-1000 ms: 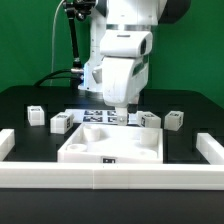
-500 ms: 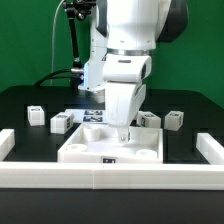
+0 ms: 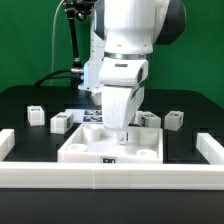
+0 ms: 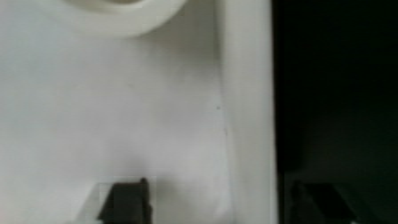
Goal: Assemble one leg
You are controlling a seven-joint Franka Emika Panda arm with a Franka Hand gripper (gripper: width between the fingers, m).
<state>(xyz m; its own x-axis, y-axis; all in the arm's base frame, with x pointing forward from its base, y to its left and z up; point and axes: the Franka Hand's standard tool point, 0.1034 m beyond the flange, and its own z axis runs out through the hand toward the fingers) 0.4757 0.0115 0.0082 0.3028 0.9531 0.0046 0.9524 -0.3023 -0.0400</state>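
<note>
Several small white tagged legs stand on the black table behind the panel: two at the exterior view's left (image 3: 34,115) (image 3: 60,123) and two at its right (image 3: 175,119) (image 3: 150,120). The large white square panel (image 3: 95,152) with a raised rim lies in front. My gripper (image 3: 122,135) is low over the panel's far edge and holds no leg. In the wrist view the gripper (image 4: 224,200) is open. One fingertip (image 4: 128,200) is over the panel surface (image 4: 107,110); the other is over the black table, so the jaws straddle the rim (image 4: 246,100). A round socket (image 4: 116,10) shows ahead.
The marker board (image 3: 92,117) lies behind the panel, partly hidden by the arm. A low white wall (image 3: 110,177) runs along the front, with ends at the exterior view's left (image 3: 5,142) and right (image 3: 210,148). A black stand (image 3: 72,40) rises at the back.
The arm has come forward from over the marker board and lowered to the panel's far edge. In the last half second it sank only slightly. The legs and the panel have not moved.
</note>
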